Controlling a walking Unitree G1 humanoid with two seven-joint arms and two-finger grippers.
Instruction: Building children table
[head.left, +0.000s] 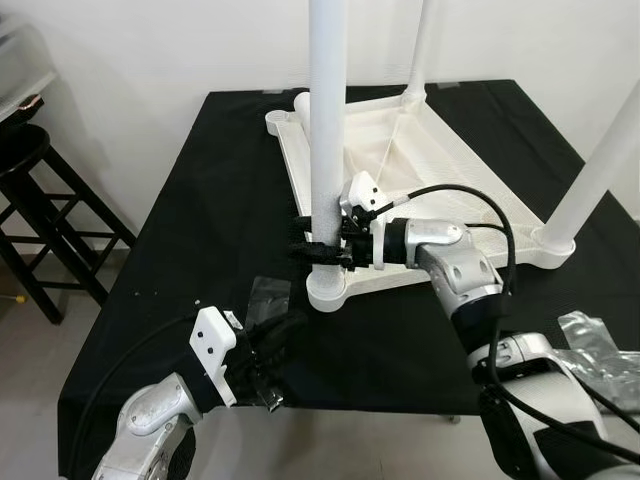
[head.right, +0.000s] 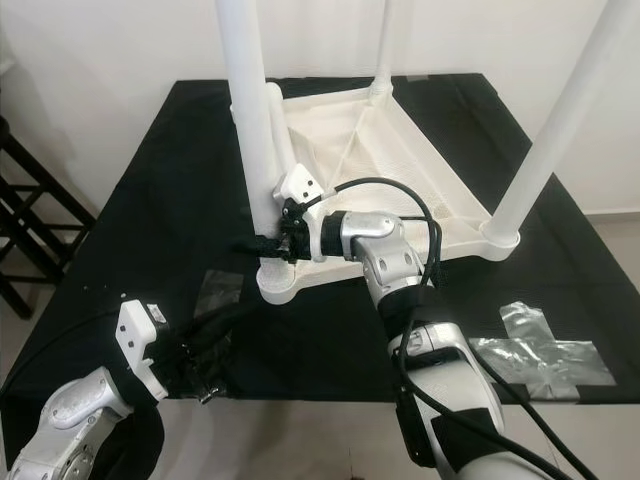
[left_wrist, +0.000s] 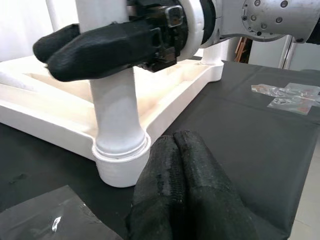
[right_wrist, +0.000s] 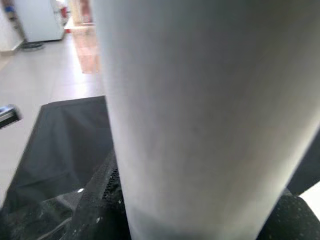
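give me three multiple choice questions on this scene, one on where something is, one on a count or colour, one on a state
1. Where is the right hand?
A. around the nearest table leg, low by its socket
B. on the stool
C. hanging below the table

2. How many legs stand in the upturned white tabletop?
A. one
B. three
C. five

3. How are the left hand fingers?
A. wide apart
B. pressed together, holding nothing
C. clamped on a leg

Answers: 1 A, its black fingers wrap the leg just above the corner; 2 B, three white legs rise from corners; 3 B, the left wrist view shows both fingers touching.
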